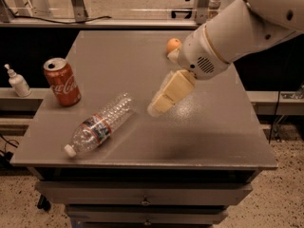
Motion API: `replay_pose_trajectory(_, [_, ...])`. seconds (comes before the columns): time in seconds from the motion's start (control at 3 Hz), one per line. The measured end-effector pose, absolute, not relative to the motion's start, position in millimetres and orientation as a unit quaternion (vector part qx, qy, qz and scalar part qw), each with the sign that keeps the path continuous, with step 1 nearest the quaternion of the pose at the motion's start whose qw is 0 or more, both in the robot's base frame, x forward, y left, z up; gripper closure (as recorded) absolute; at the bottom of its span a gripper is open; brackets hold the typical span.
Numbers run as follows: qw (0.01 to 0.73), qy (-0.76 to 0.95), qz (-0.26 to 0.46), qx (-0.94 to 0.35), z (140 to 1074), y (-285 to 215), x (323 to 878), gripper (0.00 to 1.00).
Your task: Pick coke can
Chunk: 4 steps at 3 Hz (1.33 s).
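The coke can (62, 81) is a red can with white script and a silver top. It stands upright near the left edge of the grey table (218, 132). My gripper (164, 100) hangs above the middle of the table, its pale fingers pointing down and to the left. It is well to the right of the can, with the lying bottle between them. It holds nothing that I can see.
A clear plastic bottle (100, 123) with a red label lies on its side at the front left. An orange (173, 45) sits at the back, partly behind my arm. A small white dispenser bottle (18, 80) stands on a ledge left of the table.
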<state>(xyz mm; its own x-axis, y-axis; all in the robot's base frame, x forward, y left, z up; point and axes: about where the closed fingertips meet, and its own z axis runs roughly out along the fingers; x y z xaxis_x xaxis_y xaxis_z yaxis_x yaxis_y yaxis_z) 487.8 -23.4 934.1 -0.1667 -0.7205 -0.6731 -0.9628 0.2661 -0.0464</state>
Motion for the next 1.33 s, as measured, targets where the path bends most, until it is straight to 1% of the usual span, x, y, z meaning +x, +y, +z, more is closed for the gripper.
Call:
replay_pose_trajectory(0.33, [0.317,0.724,0.246,-0.562,934.9,16.9,484.0,0.0])
replay_pose_trajectory(0.67, [0.317,0.724,0.246,-0.562,934.9,17.0,483.9,0.0])
replay_pose_trajectory(1.0, [0.324,0.718,0.255,-0.561,930.7,29.5,488.4,0.0])
replay_pose_trajectory(1.33, [0.343,0.698,0.278,-0.564,921.2,68.7,506.2,0.0])
